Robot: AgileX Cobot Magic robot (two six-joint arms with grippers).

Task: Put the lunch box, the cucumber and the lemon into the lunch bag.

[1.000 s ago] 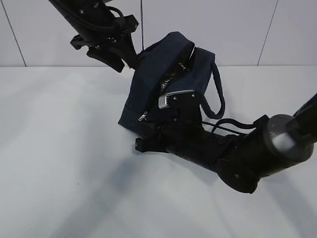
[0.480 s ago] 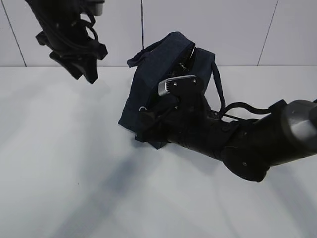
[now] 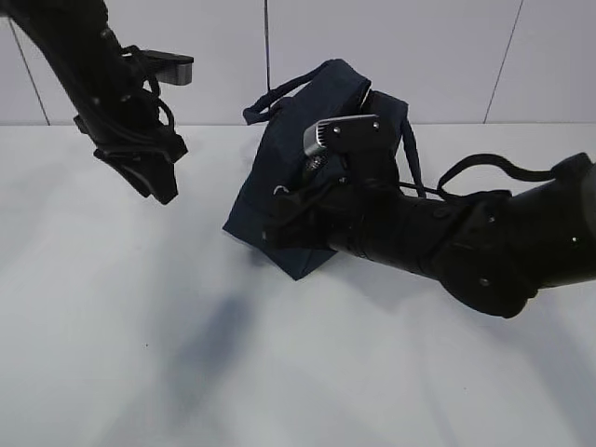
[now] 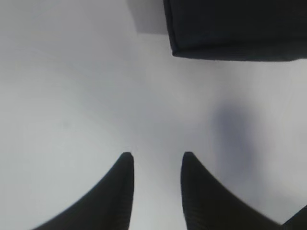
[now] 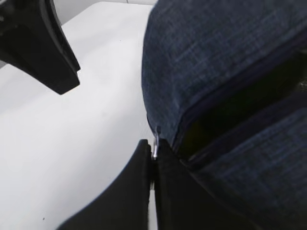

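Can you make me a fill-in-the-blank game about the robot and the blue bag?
1. The lunch bag on the white table is dark ____.
2. The right gripper is pinched on the bag's silver zipper ____.
3. The left gripper is open and holds ____.
4. In the exterior view, the left gripper hangs to the ____ of the bag.

Missing words: navy; pull; nothing; left

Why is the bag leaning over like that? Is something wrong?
The bag looks odd: it is resting on the table, turned at an angle to the camera. The right tool is pinched shut on its silver zipper pull, at the end of a partly open zipper. The left tool hangs open beside it, holding nothing.
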